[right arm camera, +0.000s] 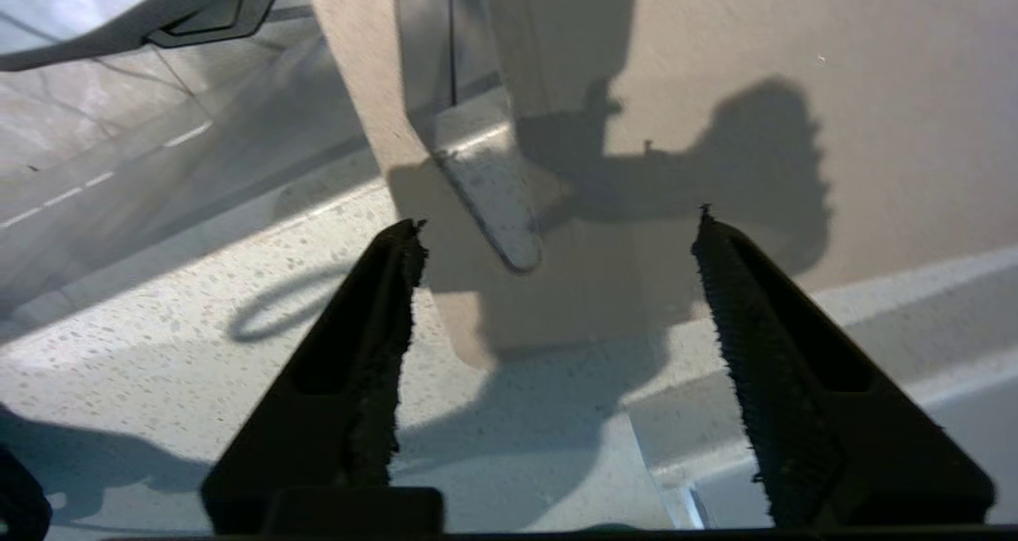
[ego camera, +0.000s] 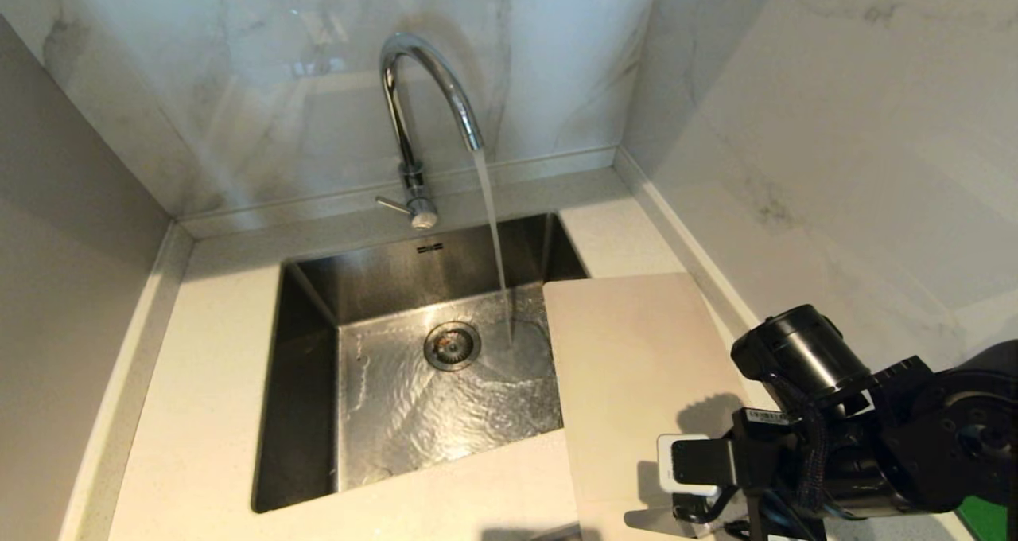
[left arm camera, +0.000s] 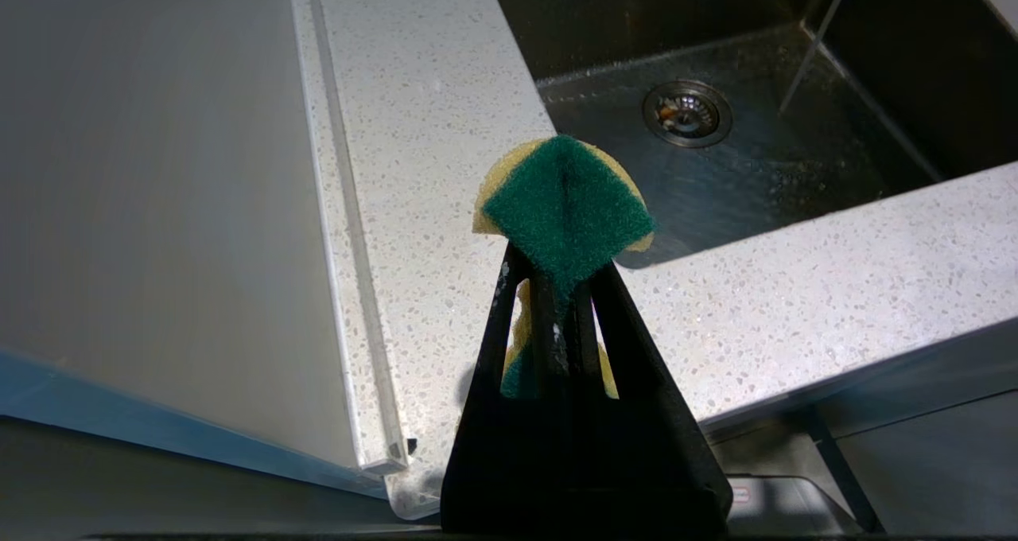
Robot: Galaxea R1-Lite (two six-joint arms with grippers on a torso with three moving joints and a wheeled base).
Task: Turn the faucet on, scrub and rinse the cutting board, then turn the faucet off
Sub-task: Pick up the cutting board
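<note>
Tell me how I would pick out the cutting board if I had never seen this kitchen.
Start at the steel sink set in the pale speckled countertop, with water running from the chrome faucet. On the sink's right, the cutting board lies flat, its edge overhanging the basin. It is smooth plain beige, unspeckled, with a long handle cutout.
</note>
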